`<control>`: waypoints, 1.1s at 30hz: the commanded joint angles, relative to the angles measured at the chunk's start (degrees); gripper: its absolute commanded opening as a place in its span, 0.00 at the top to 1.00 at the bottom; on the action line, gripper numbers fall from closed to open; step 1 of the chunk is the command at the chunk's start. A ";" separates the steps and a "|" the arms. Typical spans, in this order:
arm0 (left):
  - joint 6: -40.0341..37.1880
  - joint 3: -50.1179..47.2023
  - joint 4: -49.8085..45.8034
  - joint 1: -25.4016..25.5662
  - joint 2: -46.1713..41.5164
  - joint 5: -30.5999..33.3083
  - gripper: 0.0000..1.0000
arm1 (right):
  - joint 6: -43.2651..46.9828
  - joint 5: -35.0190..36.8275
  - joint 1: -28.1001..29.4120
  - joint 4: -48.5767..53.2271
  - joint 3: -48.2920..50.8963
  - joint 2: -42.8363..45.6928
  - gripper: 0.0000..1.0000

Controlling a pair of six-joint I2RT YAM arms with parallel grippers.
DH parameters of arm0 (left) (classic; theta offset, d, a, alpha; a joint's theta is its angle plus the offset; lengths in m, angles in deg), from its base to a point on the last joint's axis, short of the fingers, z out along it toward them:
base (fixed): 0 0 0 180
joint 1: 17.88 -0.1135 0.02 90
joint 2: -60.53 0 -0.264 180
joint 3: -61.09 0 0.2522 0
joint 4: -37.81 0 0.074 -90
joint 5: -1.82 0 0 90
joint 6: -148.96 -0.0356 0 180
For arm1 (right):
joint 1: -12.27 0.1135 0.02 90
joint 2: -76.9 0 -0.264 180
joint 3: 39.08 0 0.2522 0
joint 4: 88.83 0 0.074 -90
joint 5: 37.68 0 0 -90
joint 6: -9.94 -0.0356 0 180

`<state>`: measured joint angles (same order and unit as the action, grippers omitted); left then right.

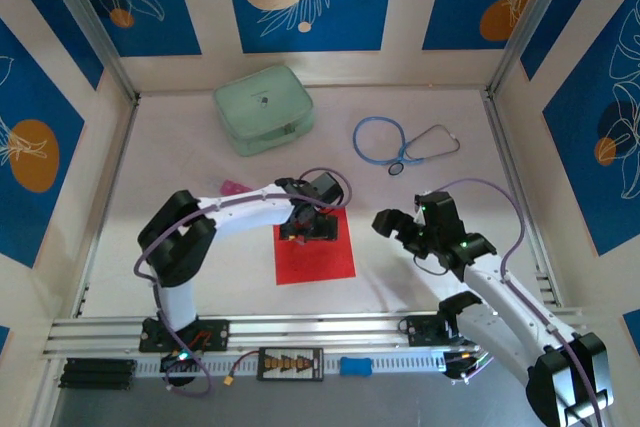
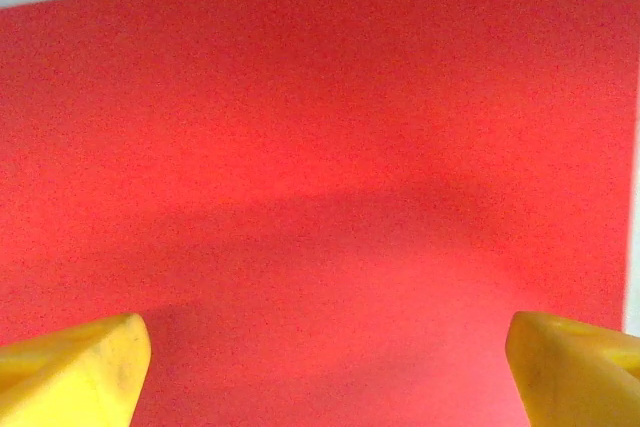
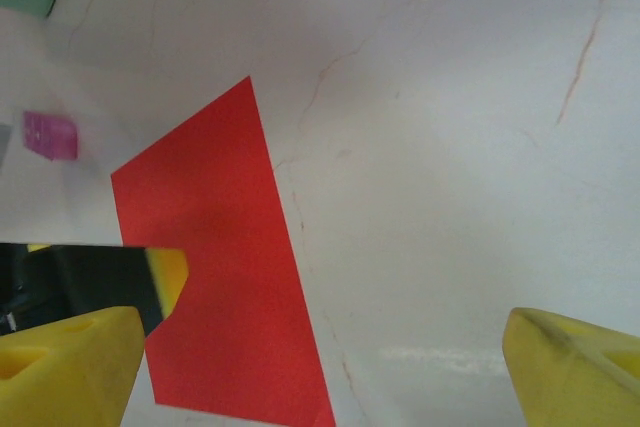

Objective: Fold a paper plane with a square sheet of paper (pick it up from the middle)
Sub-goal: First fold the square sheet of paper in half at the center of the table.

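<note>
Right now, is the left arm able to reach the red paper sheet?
Likely yes: the left claw hangs open over the red sheet, which lies flat, and nothing is seen between them.

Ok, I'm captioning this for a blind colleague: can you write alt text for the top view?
The left gripper is open over the far part of a flat red sheet, and the right gripper hovers open to the sheet's right. A green case and a blue stethoscope lie farther back.
</note>
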<state>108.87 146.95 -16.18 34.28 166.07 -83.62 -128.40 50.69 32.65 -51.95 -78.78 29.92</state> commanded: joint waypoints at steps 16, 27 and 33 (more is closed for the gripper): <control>6.47 5.92 -7.63 0.70 6.20 -0.33 0.08 | 4.31 -3.86 -0.23 4.65 -3.99 -3.01 0.00; 6.51 7.77 -8.00 0.71 8.74 -0.69 0.08 | 4.42 -4.08 -0.25 4.64 -3.81 -3.40 0.00; 6.84 7.36 -7.77 0.66 10.30 -1.08 0.08 | 4.00 -3.96 -0.25 4.75 -3.58 -3.63 0.00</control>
<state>114.33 153.79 -22.38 34.54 174.42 -83.67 -125.05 47.93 32.65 -48.41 -81.47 26.55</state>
